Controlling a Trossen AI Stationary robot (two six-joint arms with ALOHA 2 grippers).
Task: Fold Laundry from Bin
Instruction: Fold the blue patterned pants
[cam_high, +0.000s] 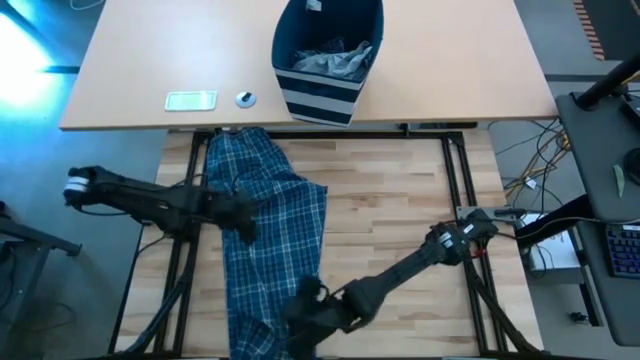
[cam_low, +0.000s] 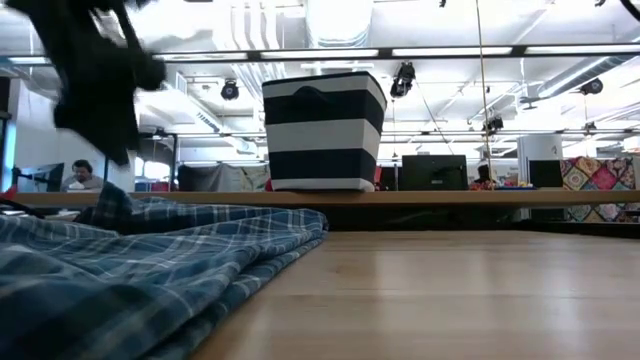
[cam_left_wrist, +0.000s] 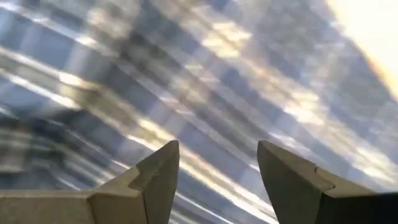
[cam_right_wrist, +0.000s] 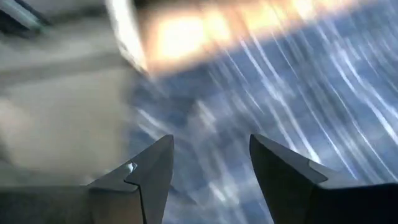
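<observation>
A blue-and-white plaid garment (cam_high: 265, 230) lies spread lengthwise on the wooden table, from its far edge to its near edge, and shows bunched in the low view (cam_low: 150, 260). My left gripper (cam_high: 243, 222) hovers open over the garment's left middle, with nothing between its fingers (cam_left_wrist: 217, 146). My right gripper (cam_high: 305, 300) hangs open over the garment's near right edge (cam_right_wrist: 211, 140). The navy striped bin (cam_high: 325, 95) stands on the tan desk beyond the table (cam_low: 323, 130), with grey laundry (cam_high: 325, 58) inside.
A small white flat object (cam_high: 190, 99) and a round piece (cam_high: 245, 98) lie on the tan desk left of the bin. Bare wood (cam_high: 400, 220) shows to the right of the garment. Cables and a keyboard (cam_high: 622, 250) are off the table's right.
</observation>
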